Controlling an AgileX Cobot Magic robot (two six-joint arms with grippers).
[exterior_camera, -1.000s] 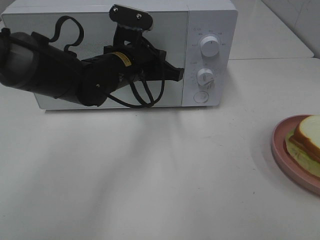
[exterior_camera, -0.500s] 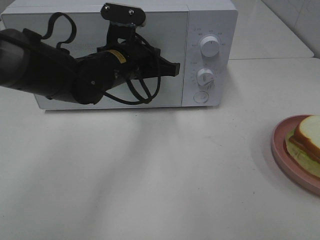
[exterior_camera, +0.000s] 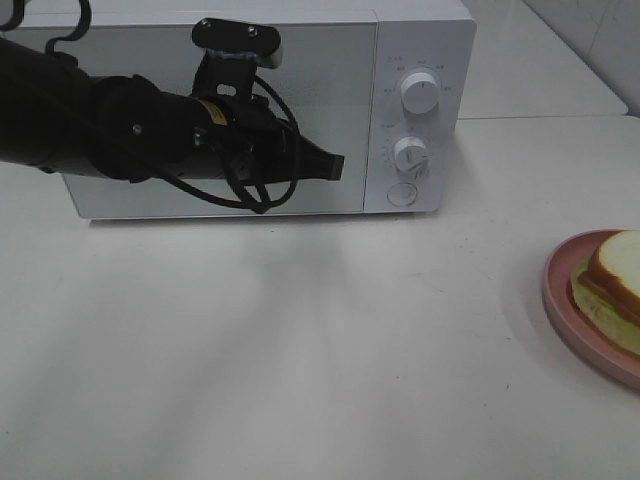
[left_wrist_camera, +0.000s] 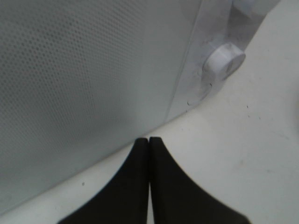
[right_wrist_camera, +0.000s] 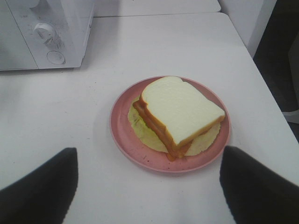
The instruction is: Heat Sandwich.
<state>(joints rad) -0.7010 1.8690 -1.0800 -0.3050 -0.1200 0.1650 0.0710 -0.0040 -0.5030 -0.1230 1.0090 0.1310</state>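
That sandwich (right_wrist_camera: 180, 113) sits on the pink plate (right_wrist_camera: 122, 135) at about 4 o'clock on the table, looks soft, light and squishy, so my wide-open right gripper (right_wrist_camera: 148, 186) should pinch its crust sides gently, while my left gripper (left_wrist_camera: 149, 142) is closed near the microwave (exterior_camera: 420, 40) door.

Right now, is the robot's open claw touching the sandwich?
Apart. The right wrist view shows the right gripper open, its fingers hanging over bare table beside the pink plate, short of the sandwich.

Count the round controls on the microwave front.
3, stacked on the right panel: upper knob, lower knob, and a flat round button beneath. None seems hidden.
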